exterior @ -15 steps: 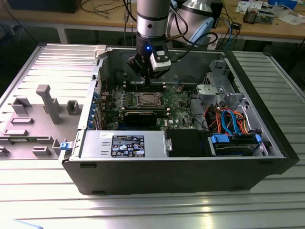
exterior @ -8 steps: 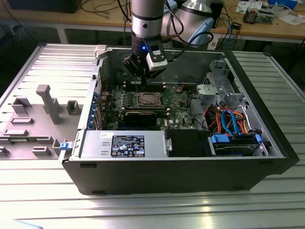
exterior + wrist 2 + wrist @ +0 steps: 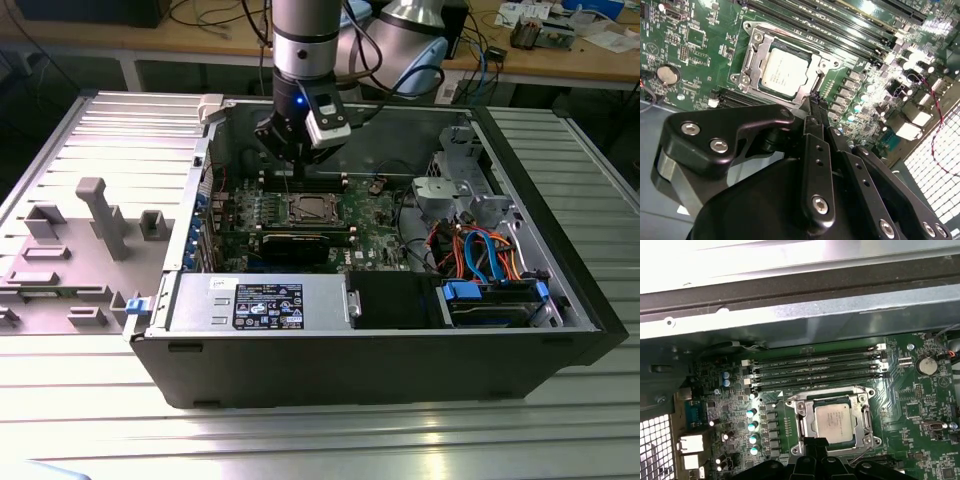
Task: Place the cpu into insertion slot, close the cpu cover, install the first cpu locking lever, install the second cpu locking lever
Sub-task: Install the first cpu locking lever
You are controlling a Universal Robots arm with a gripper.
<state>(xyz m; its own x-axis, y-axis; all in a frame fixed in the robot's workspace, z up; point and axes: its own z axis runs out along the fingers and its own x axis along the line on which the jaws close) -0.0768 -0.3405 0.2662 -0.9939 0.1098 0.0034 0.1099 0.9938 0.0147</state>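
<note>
As we look down past the gripper, we find its fingers pressed together with nothing between them, the tips at the edge of the cover. The cover lies flat around the cpu, which sits in the slot. Beyond run the memory slots, then the case wall.

The arm hangs vertically, wrist lowest, its tool pointing downward and seemingly closed.
</note>
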